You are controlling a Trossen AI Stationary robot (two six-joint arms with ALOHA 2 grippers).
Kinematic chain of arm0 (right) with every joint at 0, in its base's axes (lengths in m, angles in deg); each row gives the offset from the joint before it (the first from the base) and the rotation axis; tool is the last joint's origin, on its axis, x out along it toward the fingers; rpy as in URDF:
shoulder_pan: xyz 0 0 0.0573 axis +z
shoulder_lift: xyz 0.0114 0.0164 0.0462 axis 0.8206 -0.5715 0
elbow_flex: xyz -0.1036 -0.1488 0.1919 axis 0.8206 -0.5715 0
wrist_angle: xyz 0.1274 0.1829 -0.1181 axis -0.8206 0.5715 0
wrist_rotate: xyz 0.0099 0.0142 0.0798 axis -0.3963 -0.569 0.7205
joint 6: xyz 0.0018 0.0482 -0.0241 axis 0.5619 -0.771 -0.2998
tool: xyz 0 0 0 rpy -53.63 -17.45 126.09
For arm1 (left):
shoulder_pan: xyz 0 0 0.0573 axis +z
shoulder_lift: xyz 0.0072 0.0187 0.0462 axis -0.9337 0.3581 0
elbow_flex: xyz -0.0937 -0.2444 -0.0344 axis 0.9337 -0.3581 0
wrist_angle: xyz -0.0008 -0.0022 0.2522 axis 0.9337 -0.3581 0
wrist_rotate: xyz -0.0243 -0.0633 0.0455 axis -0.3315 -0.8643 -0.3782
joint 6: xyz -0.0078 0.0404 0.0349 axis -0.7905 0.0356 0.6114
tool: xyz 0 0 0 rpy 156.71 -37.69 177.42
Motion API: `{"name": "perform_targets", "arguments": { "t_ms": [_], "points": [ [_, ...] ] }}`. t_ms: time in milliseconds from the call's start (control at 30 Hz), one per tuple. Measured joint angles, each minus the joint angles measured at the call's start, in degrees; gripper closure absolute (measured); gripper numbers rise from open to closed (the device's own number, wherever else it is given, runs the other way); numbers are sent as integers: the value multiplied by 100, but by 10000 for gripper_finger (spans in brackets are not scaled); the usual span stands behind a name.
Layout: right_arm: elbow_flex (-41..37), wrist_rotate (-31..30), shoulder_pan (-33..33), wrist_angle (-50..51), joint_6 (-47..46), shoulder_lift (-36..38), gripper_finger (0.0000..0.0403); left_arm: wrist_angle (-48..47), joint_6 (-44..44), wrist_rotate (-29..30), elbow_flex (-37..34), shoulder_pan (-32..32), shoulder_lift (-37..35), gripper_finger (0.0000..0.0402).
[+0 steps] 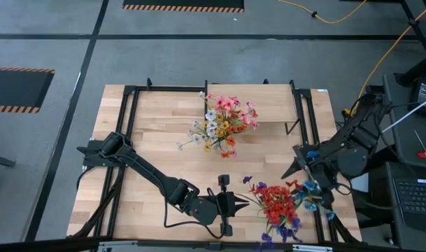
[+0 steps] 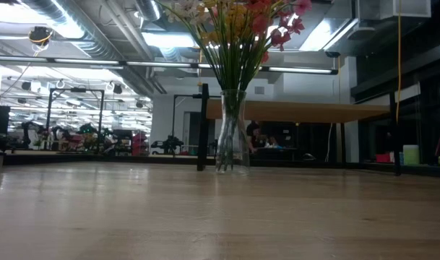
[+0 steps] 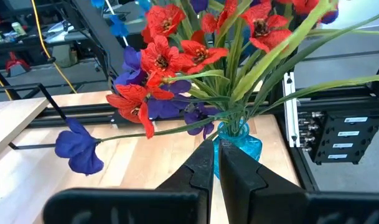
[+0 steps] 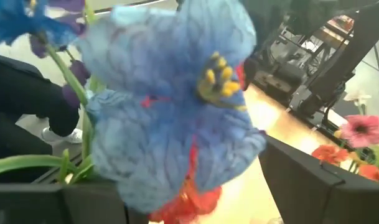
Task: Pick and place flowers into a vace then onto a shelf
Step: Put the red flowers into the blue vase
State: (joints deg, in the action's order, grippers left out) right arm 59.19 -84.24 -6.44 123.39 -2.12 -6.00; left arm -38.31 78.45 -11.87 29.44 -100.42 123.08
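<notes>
— Looking at the table (image 1: 164, 140) first: what stands on it?

— The shelf (image 1: 268, 105) runs along the far edge on black posts. Just in front of it a clear glass vase (image 2: 233, 130) holds a mixed bunch of pink, white, yellow and orange flowers (image 1: 223, 122).

— And nearer the front?

— A second bunch, red and purple flowers (image 1: 279, 206), sits in a small blue vase (image 3: 239, 140) at the near right part of the table.

— Where are the arms?

— The left gripper (image 1: 235, 205) is raised well above the table by the front edge, pointing at that blue vase, fingers (image 3: 201, 168) clenched together with nothing between them. The right gripper (image 1: 316, 183) hangs just beside the red bunch, on its right.

— Is it holding anything?

— Its jaws stand wide. A blue bloom (image 4: 170, 93) fills its wrist view, right at the fingers, but I cannot tell whether it grips a stem.
</notes>
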Motion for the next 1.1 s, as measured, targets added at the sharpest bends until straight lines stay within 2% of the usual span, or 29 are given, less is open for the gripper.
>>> {"name": "perform_targets", "arguments": {
  "t_ms": [667, 867, 1100],
  "points": [
    [1282, -5, 0, 1141, 10, 0, 143, 0, -2, 0, 0, 0, 0, 384],
    [1359, -16, 0, 1158, 130, 0, 143, 0, -2, 2, 0, 0, 0, 384],
    [1424, -420, -88, 1164, 407, 7, 143, 2, -40, 2, 0, 0, 0, 384]
  ]
}}
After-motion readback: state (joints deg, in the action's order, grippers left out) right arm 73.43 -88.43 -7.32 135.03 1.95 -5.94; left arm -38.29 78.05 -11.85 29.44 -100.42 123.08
